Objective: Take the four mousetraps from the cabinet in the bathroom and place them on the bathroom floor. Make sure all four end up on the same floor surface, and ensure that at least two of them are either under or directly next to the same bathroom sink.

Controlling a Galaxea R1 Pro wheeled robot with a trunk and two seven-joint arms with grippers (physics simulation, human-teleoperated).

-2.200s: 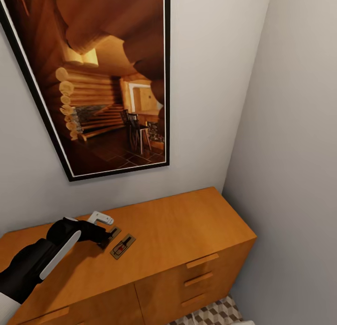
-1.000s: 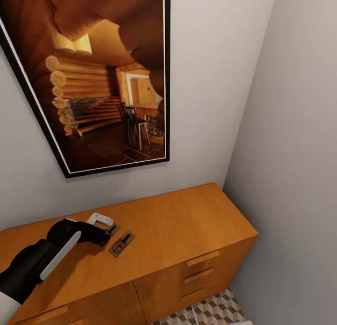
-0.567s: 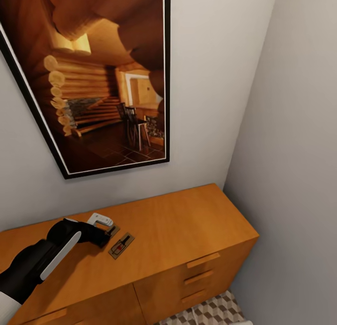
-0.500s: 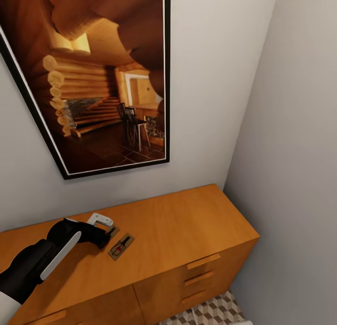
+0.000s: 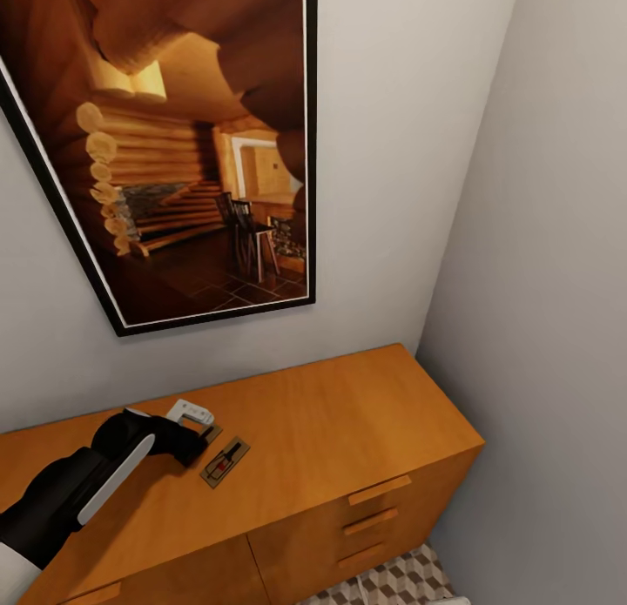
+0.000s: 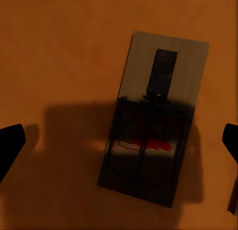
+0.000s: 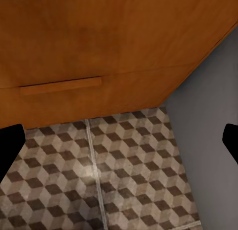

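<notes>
Head view: The cabinet (image 5: 331, 448) stands against the far wall, its right end close to the side wall; its left end and lower drawers are cut off by the frame edge. Two mousetraps lie on its top, left of centre. One mousetrap (image 5: 225, 462) is fully visible, its long axis running diagonally from near-left to far-right. The second mousetrap (image 5: 210, 434) sits just beside it to the left and is mostly hidden behind the left gripper (image 5: 193, 440), so only a corner shows. The left gripper hangs low over that second trap; contact cannot be confirmed, and from here its finger spacing is hard to make out. A framed picture (image 5: 174, 152) hangs on the wall above, cut off at the top and left. A small patch of the bathroom floor (image 5: 383, 583) shows at the lower edge.

Left wrist view: A mousetrap (image 6: 153, 118) lies flat on the orange-brown top, off-centre between the two dark fingertips (image 6: 10, 145), nearer the right one, which sit wide apart at the frame edges and clear of the board. Its lower half lies in shadow, so the wire detail there is dim; the reddish spot is still legible.

Right wrist view: The right gripper (image 7: 119, 140) points down at the cube-patterned tiles in front of a cabinet drawer handle (image 7: 62, 85). Its fingertips are spread wide with nothing between them.
</notes>
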